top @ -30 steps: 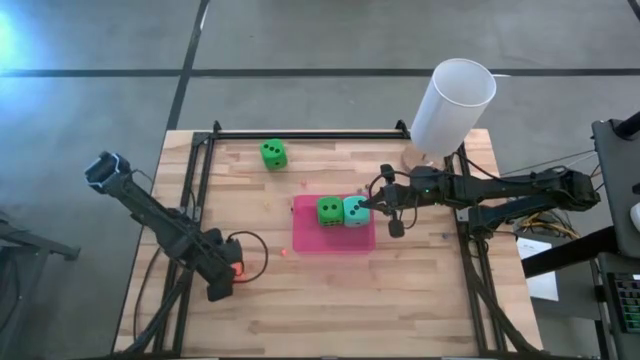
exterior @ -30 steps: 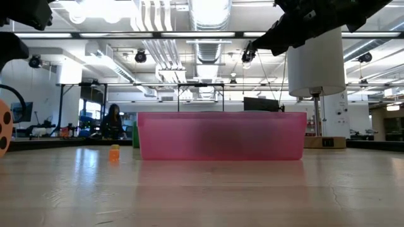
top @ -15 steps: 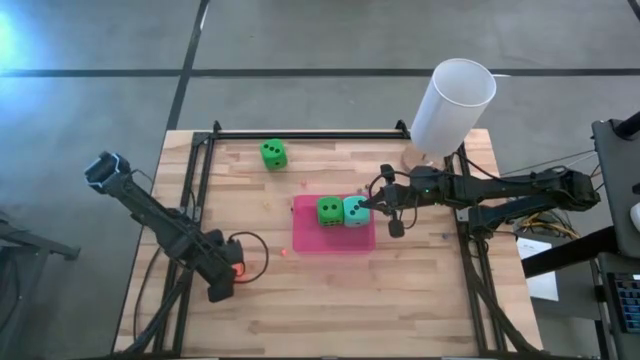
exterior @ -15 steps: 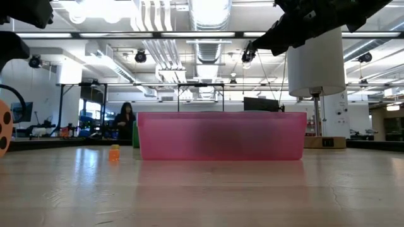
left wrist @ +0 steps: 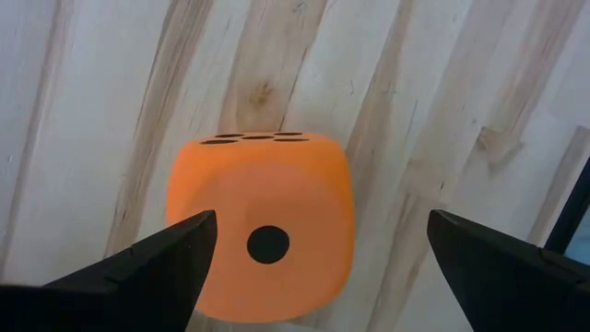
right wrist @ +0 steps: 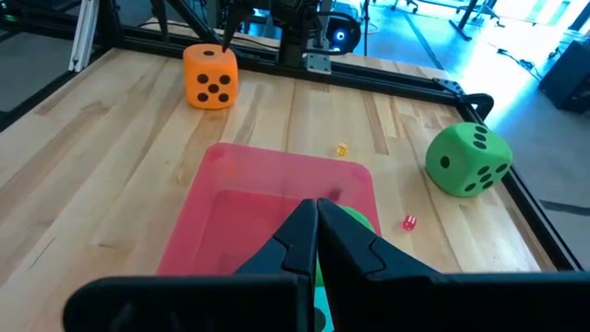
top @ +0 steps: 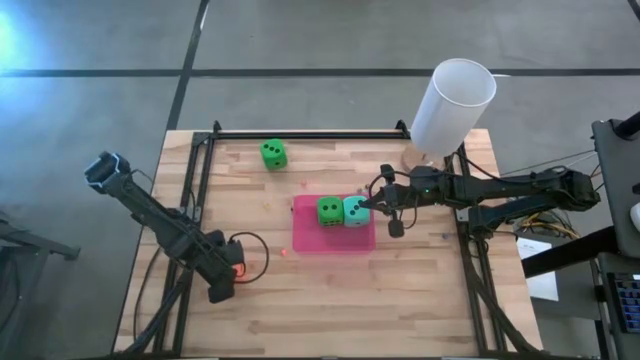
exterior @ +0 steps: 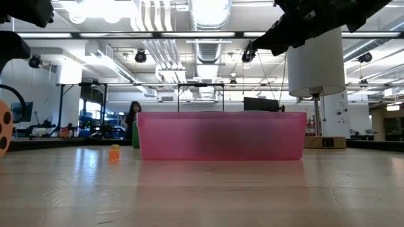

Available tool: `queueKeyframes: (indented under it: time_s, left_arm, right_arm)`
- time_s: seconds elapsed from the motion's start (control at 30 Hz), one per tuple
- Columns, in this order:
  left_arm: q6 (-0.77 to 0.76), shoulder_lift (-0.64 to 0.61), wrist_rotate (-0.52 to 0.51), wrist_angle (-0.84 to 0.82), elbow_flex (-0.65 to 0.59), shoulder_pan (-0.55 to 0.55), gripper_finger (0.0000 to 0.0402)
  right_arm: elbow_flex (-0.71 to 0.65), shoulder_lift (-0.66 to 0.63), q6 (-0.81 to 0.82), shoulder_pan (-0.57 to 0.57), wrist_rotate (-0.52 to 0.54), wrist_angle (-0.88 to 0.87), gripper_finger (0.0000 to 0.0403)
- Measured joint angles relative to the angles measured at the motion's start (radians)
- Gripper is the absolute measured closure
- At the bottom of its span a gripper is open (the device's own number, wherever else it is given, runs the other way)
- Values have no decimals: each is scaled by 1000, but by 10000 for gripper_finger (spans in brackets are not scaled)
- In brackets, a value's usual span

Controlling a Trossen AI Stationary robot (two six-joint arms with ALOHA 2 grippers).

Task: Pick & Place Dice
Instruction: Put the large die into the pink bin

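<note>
Your left gripper (left wrist: 313, 242) hovered over orange die (left wrist: 261, 226), jaws wide, holding nothing. Right gripper (top: 372, 206), jaws shut empty, sat at teal die's (top: 356, 211) 3 o'clock.

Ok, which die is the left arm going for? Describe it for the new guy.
Start at the pink pad, then look toward the left gripper near the table's front-left. Between its open fingers sits the orange die, the only orange one; the others are green or teal.

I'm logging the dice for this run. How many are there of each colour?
Green dice: 2
Teal dice: 1
Orange dice: 1
Total: 4
</note>
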Motion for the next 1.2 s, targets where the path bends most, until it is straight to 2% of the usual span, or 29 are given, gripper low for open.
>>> queueKeyframes:
  time_s: [0.17, 0.4, 1.2]
  left_arm:
    - [-3, 0, 0, 0, 0, 0, 7]
    - [-112, 0, 0, 0, 0, 0, 6]
    - [-123, 0, 8, -76, -6, 0, 2]
  right_arm:
    - [0, 0, 0, 0, 0, 0, 394]
    - [0, 0, 2, 0, 0, 0, 394]
    - [0, 0, 2, 0, 0, 0, 394]
